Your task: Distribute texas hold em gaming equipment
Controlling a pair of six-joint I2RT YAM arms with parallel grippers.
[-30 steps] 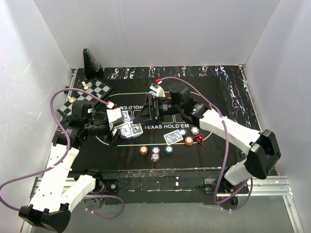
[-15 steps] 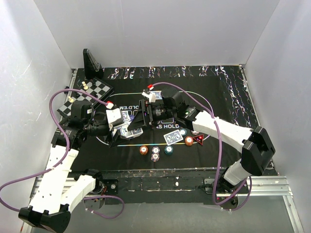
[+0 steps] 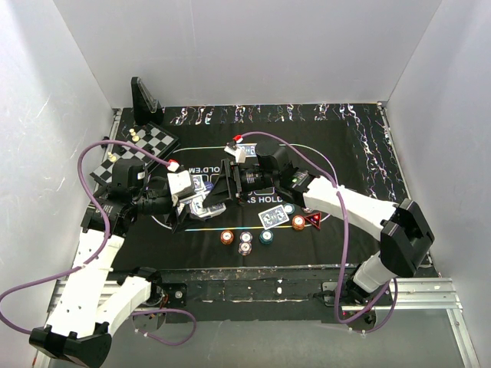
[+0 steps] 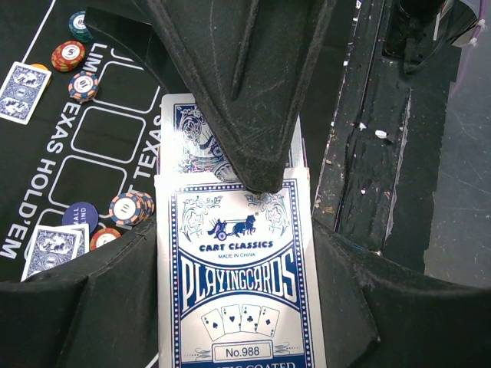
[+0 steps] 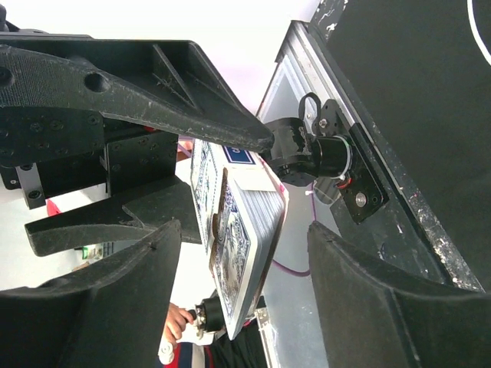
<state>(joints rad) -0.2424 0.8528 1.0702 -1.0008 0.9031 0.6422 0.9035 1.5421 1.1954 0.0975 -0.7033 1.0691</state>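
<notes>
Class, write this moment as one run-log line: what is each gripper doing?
left gripper: shut on card box | right gripper: open, jaws flanking protruding cards | poker chips: on mat

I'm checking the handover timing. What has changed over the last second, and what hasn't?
The right gripper shifted slightly left and down at the card box and now stands open, jaws either side of the cards sticking out; nothing gripped yet. The left gripper stayed shut on the box, unmoved. Chips, loose card and red triangle lie as before.
</notes>
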